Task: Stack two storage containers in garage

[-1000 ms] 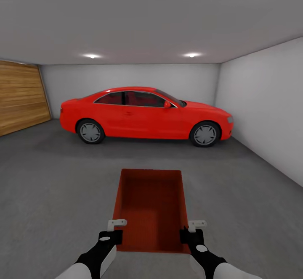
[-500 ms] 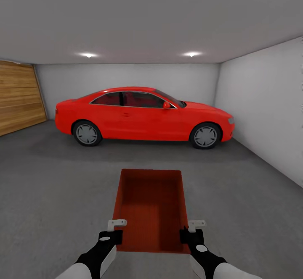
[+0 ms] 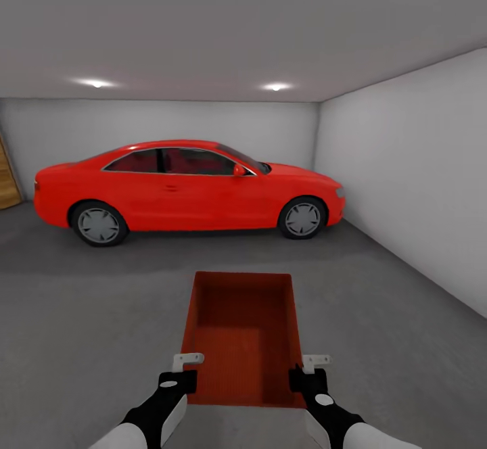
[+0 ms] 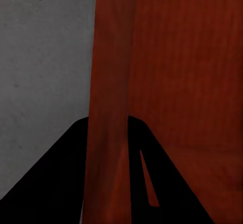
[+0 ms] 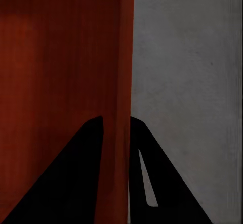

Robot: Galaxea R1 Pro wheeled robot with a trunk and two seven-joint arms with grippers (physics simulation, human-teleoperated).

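garage | red car (image 3: 189, 188) | concrete floor (image 3: 81, 300) (grey walls)

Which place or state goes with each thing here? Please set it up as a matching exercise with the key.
Things:
1. storage container
2. red car
3. left gripper
4. ceiling lights

Places or states:
A. parked along the far wall
B. shut on the container's left wall
C. held between both arms, above the grey floor
D. glowing overhead

Pairs: 1-C, 2-A, 3-B, 4-D

The right gripper clamps the opposite wall in the same way; each wrist view shows the jaws straddling a wall.
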